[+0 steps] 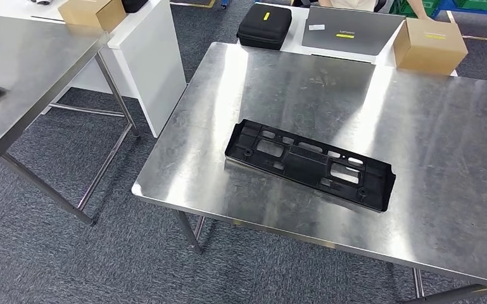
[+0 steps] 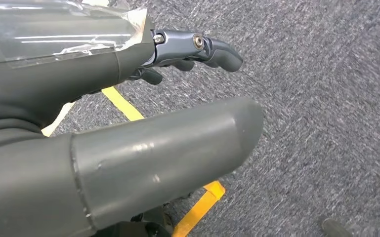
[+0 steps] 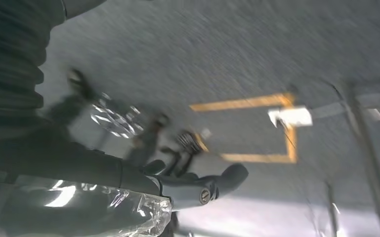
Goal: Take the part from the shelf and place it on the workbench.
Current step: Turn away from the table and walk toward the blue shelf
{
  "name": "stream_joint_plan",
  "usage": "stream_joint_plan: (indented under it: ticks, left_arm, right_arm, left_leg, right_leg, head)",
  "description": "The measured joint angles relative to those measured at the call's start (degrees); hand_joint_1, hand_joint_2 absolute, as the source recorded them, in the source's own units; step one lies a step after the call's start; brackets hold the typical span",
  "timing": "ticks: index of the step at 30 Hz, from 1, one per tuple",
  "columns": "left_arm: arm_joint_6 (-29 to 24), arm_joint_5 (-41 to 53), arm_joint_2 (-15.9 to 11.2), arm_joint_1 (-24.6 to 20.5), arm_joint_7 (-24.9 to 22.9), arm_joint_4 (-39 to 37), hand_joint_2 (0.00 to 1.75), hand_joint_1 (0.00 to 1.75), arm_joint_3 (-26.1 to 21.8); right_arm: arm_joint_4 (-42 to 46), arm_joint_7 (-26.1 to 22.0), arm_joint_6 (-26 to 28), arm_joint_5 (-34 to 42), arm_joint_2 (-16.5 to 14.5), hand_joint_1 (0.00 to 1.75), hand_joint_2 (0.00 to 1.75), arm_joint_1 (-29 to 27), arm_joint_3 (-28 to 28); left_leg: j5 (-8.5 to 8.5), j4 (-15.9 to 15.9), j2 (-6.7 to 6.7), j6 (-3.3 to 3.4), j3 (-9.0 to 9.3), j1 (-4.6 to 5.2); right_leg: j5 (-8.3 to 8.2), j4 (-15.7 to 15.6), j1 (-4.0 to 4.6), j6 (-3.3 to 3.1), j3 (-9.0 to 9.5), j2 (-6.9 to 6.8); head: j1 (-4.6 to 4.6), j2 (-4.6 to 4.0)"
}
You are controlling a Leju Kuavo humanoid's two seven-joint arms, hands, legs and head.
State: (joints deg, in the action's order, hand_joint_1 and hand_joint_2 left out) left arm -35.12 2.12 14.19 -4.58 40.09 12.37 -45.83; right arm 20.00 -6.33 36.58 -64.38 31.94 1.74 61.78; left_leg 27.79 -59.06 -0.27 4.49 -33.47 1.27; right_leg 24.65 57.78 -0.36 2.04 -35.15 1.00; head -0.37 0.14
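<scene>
Above the carpet, the left hand (image 2: pixel 143 133) hangs empty, fingers apart

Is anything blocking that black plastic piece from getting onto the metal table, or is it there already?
Nothing visible stands in its way: the black part already lies flat on the steel workbench, with bare metal all around it. The left hand and right hand hang over the carpet, each holding nothing.

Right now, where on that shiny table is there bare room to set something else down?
The workbench is mostly bare: a wide patch behind the black part, toward the black case and cardboard box, plus the right side. The strip between the part and the near edge is narrower.
</scene>
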Motion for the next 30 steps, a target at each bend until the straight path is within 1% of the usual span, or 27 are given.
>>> stream_joint_plan:
  ticks: [2, 6, 9, 11, 13, 17, 23, 30]
  left_arm:
    - [0.51, 0.59, -0.03, 0.00, 0.00, 0.00, 0.00, 0.00, 0.01]
    - [1.25, 2.02, -0.11, 0.00, -0.09, 0.00, 1.75, 0.00, 0.16]
    - [0.71, 2.91, -0.01, -0.02, -0.24, -0.01, 1.75, 0.00, 0.40]
    - [1.63, 3.76, -0.11, -0.01, -0.12, 0.00, 1.75, 0.00, 0.71]
    - [2.60, 4.34, -0.45, 0.01, -0.04, 0.00, 1.75, 0.00, 1.05]
    - [3.03, 5.01, -1.41, 0.21, -0.01, 0.14, 0.00, 0.00, 1.60]
    - [3.84, 6.21, -2.91, 0.58, 0.03, 0.87, 0.00, 0.00, 2.36]
    - [6.40, 7.88, -4.55, 0.63, 0.00, 0.92, 0.00, 0.00, 3.55]
  right_arm:
    - [-0.86, 2.29, 0.19, -1.72, -2.59, 0.00, 1.75, -0.38, 0.00]
    - [-2.48, 7.13, -0.31, -5.06, -8.19, 0.00, 1.75, -1.07, -0.06]
    - [-3.21, 8.47, -1.72, -6.46, -12.08, 0.00, 1.75, -1.37, -0.07]
    - [-3.57, 8.54, -2.84, -7.77, -15.08, 0.00, 1.75, -1.46, -0.08]
    - [-4.00, 8.30, -3.66, -8.99, -17.86, 0.00, 1.75, -1.45, -0.15]
    - [-4.66, 7.00, -5.38, -10.67, -21.91, 0.00, 1.75, -1.27, -0.41]
    - [-5.73, 4.25, -7.72, -12.63, -27.84, 0.00, 1.75, -0.19, -1.50]
    - [-6.46, 3.73, -10.07, -12.26, -32.37, 0.00, 1.75, 0.91, -1.58]
  left_leg:
    - [0.00, 0.01, 0.00, -0.01, 0.00, -0.02]
    - [0.00, 0.02, 0.00, -0.05, 0.01, -0.07]
    - [-0.06, 0.03, 0.01, -0.27, 0.01, -0.11]
    - [-0.11, 0.04, 0.02, -0.46, 0.01, -0.15]
    - [-0.12, 0.04, 0.03, -0.49, 0.01, -0.17]
    - [-0.15, 0.05, 0.03, -0.55, 0.01, -0.19]
    - [-0.18, 0.06, 0.04, -0.61, 0.02, -0.20]
    - [-0.21, 0.06, 0.03, -0.66, 0.02, -0.19]
  right_leg:
    - [0.00, 0.00, 0.01, 0.00, 0.00, 0.00]
    - [0.01, 0.01, 0.03, -0.01, 0.01, 0.00]
    - [0.02, 0.02, 0.03, -0.03, 0.01, 0.03]
    - [0.04, 0.02, 0.04, -0.06, 0.02, 0.04]
    - [0.05, 0.03, 0.04, -0.08, 0.03, 0.04]
    - [0.05, 0.04, 0.05, -0.08, 0.03, 0.04]
    - [0.05, 0.04, 0.05, -0.09, 0.03, 0.04]
    - [0.06, 0.05, 0.04, -0.10, 0.05, 0.04]
  head:
    - [0.01, 0.01]
    - [-0.01, 0.00]
    - [0.01, 0.00]
    - [0.03, -0.01]
    - [0.01, 0.00]
    - [0.00, 0.00]
    - [0.01, 0.01]
    - [0.02, 0.01]
